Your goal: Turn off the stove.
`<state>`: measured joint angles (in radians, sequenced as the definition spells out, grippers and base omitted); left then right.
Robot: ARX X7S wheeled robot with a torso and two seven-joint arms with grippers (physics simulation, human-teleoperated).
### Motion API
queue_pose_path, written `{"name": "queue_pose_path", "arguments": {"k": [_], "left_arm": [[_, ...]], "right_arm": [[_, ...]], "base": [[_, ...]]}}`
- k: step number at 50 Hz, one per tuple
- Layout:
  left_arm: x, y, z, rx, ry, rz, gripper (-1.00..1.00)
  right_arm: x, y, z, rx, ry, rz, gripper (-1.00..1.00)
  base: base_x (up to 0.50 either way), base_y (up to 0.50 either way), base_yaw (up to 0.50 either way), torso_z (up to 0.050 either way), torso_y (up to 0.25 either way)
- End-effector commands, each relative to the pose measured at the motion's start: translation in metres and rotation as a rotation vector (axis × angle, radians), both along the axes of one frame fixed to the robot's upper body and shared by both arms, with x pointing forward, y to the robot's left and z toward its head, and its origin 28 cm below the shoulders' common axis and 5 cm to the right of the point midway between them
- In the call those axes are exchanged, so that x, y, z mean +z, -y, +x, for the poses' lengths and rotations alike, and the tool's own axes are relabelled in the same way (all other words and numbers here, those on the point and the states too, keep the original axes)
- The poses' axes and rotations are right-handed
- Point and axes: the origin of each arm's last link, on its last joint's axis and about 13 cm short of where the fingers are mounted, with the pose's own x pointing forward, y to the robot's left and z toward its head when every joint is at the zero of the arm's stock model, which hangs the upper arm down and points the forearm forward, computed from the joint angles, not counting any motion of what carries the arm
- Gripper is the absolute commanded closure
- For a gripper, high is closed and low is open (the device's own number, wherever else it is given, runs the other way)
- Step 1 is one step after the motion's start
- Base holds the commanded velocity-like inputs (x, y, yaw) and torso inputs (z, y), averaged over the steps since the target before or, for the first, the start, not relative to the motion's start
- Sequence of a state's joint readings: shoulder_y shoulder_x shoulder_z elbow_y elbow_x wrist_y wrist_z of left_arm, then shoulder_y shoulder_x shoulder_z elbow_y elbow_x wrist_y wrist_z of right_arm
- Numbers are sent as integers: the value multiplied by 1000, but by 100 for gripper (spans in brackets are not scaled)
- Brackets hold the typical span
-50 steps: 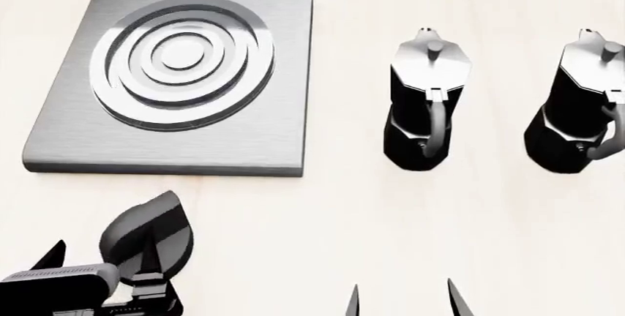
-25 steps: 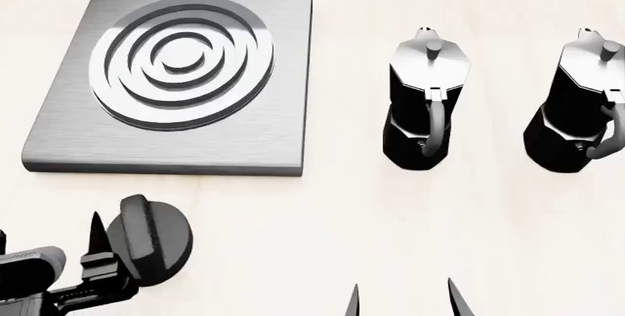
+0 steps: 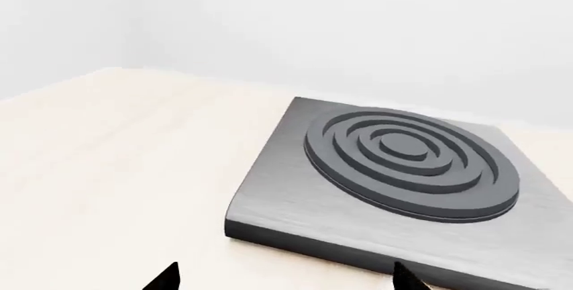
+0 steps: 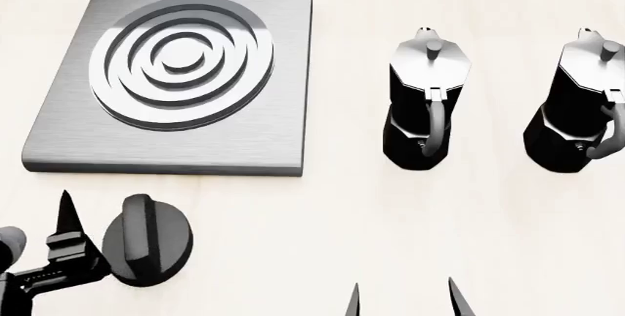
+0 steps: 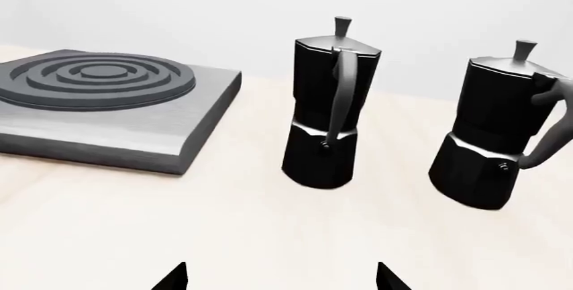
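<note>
The stove's grey metal slab with its ringed burner lies at the far left of the table. Its black ridged knob sits apart, nearer than the slab, with the ridge pointing toward the slab. My left gripper is at the knob's left side, open; one fingertip shows clearly. The left wrist view shows the slab ahead of the open left gripper, nothing between its fingers, and the knob out of view. My right gripper is open and empty at the near edge.
Two black-and-silver moka pots stand to the right of the slab, one mid-table and one at the right edge, handles toward me. The table is pale wood.
My left gripper has drawn back to the left, off the knob. The knob's ridge has turned from slanted to pointing straight at the slab. The right gripper has not moved.
</note>
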<state>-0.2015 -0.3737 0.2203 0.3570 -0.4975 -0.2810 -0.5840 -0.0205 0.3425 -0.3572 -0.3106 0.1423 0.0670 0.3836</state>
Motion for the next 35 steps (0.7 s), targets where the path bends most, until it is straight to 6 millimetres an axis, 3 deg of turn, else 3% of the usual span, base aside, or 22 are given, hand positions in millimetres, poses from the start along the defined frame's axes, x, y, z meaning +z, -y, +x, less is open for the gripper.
{"name": "queue_pose_path", "arguments": {"k": [1, 35], "left_arm": [[20, -5, -12, -55, 62, -20, -100], [17, -5, -18, -182, 82, 1, -100]], "right_arm": [[4, 1, 2, -7, 25, -3, -100], [22, 9, 20, -27, 53, -5, -100]], "base": [[0, 0, 0, 0, 0], [0, 0, 0, 0, 0]]}}
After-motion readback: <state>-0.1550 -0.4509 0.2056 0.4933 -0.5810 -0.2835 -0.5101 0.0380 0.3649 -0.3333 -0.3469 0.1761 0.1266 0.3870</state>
